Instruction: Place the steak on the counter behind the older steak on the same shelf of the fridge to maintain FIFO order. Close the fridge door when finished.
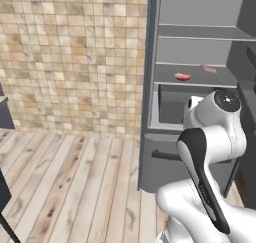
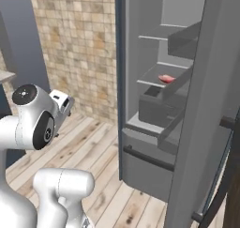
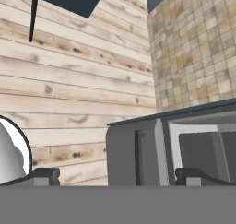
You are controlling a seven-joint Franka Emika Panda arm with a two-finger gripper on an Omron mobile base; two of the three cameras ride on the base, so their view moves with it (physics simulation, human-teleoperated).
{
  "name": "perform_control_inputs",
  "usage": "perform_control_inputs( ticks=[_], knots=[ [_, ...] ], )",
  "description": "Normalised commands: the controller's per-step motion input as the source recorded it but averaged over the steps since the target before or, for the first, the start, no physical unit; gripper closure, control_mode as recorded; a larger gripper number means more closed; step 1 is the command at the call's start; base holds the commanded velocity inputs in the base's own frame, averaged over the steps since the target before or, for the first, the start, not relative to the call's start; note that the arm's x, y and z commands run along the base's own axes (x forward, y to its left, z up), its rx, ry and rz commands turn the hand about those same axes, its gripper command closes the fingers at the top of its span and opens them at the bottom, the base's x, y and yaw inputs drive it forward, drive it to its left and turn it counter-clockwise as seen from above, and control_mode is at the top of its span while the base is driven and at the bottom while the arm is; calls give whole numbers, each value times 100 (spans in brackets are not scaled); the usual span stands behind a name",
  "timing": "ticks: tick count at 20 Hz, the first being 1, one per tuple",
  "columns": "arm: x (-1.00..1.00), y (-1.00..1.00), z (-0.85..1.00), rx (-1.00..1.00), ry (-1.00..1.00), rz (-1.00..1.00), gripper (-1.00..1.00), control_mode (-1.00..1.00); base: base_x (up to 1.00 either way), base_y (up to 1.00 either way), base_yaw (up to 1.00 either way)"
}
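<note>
- Two steaks lie on the lowest shelf (image 1: 200,77) of the fridge (image 1: 150,137): the older steak (image 1: 182,77) near the front, the steak (image 1: 209,68) behind it.
- Fridge door (image 2: 206,128) stands open.
- Floor (image 1: 75,187) is pale wood planking; wall (image 1: 75,57) is beige mosaic tile.
- Tool (image 3: 120,177) has its fingers spread wide, pinching nothing, facing the bottom drawer (image 3: 133,154).

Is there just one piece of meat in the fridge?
No, two steaks lie on the same shelf: a redder one in front, a paler one behind.
</note>
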Motion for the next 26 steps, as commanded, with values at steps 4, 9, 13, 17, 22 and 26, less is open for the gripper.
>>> perform_control_inputs(
  ticks=[4,9,13,17,22,26],
  knots=[
    [0,0,0,0,0,0,-100,100,-21,-18,23],
    [0,0,0,0,0,0,-100,100,0,-5,6],
    [0,0,0,0,0,0,-100,100,0,0,0],
    [0,0,0,0,0,0,-100,100,0,0,0],
    [0,0,0,0,0,0,-100,100,1,-33,0],
    [0,0,0,0,0,0,-100,100,4,-41,0]
  ],
)
